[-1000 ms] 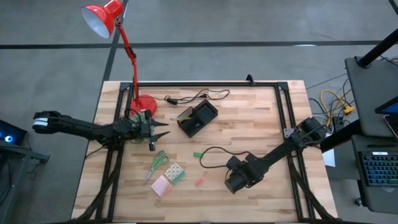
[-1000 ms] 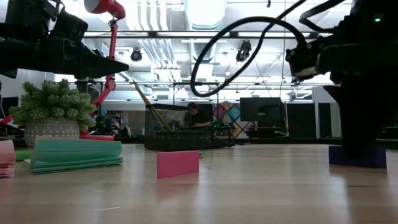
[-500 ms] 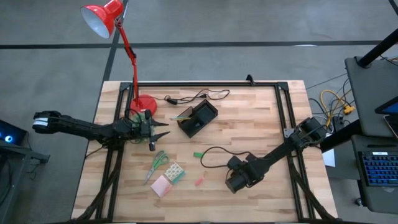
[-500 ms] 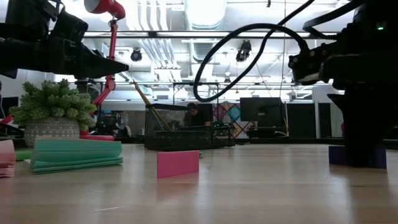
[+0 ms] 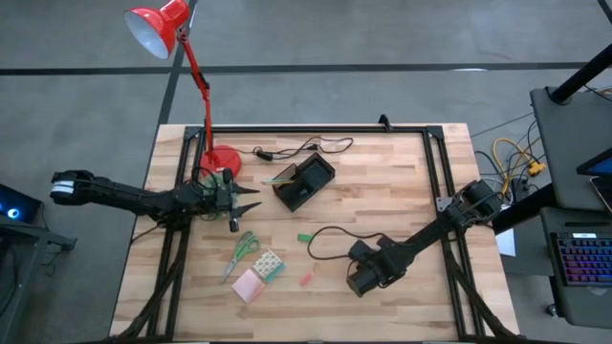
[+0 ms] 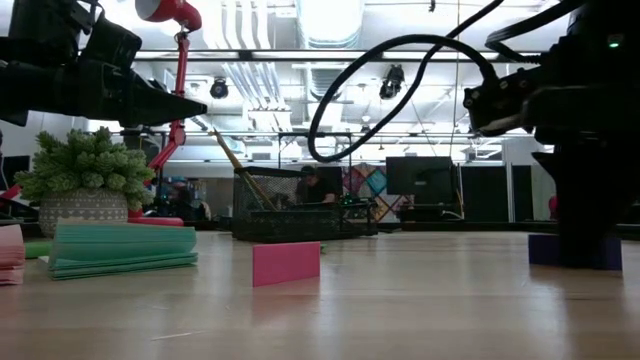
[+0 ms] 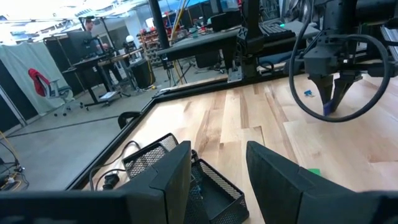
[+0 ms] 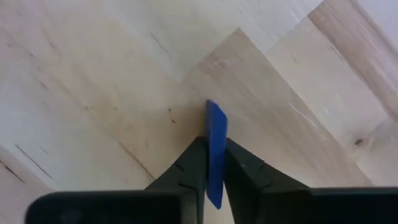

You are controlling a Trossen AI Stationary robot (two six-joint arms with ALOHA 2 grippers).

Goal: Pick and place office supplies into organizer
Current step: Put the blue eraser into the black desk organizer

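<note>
Currently pinching thin blue flat piece (image 8: 216,146) between right gripper (image 8: 211,163) fingers above wooden table (image 8: 93,81); left gripper (image 7: 217,168) spread, near black mesh organizer (image 7: 186,186).

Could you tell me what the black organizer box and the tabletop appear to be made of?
The black rectangular organizer box looks like wire mesh, probably metal with a matte black coating: the left wrist view shows an open grid in its walls. The tabletop looks like pale butcher-block wood with a smooth finish: it shows joined strips with grain and small knots.
</note>
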